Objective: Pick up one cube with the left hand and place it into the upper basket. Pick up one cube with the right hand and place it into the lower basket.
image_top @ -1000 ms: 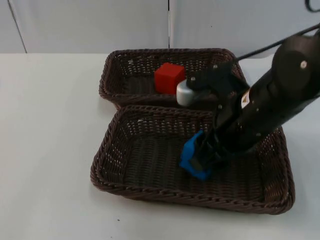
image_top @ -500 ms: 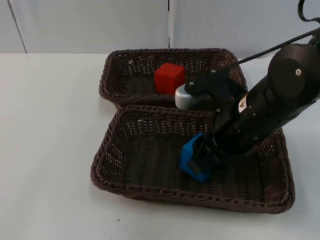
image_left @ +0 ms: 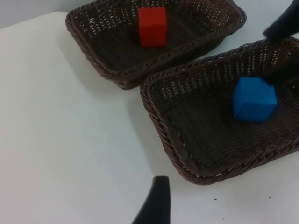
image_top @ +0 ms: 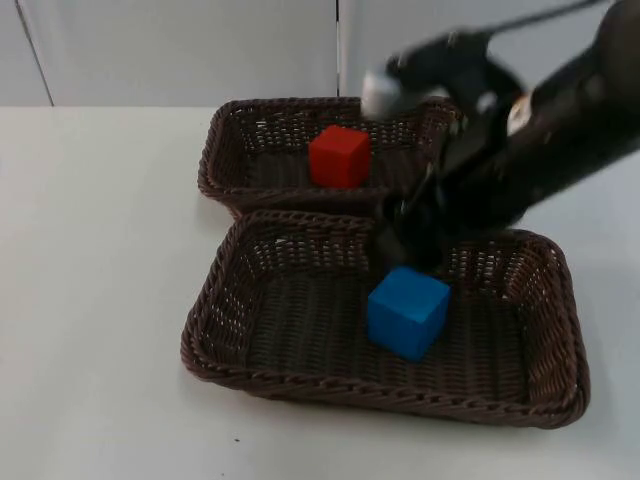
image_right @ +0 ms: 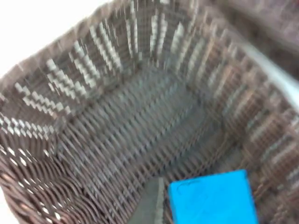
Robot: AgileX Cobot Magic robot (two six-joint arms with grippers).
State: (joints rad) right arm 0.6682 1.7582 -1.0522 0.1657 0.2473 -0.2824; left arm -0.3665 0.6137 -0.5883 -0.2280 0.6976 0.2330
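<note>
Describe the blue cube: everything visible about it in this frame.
The blue cube is a plain, solid-coloured block with smooth matte faces and crisp edges. It rests on the woven floor of the lower basket, right of centre, turned slightly so one corner points toward the front rim. No basket wall touches it. The right gripper is just above and behind it, not gripping it. It also shows in the left wrist view and the right wrist view.

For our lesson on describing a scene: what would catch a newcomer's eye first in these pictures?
A blue cube lies free in the lower basket, and a red cube in the upper basket. The right claw hangs just above the blue cube, holding nothing. Both baskets stand side by side on the table.
</note>
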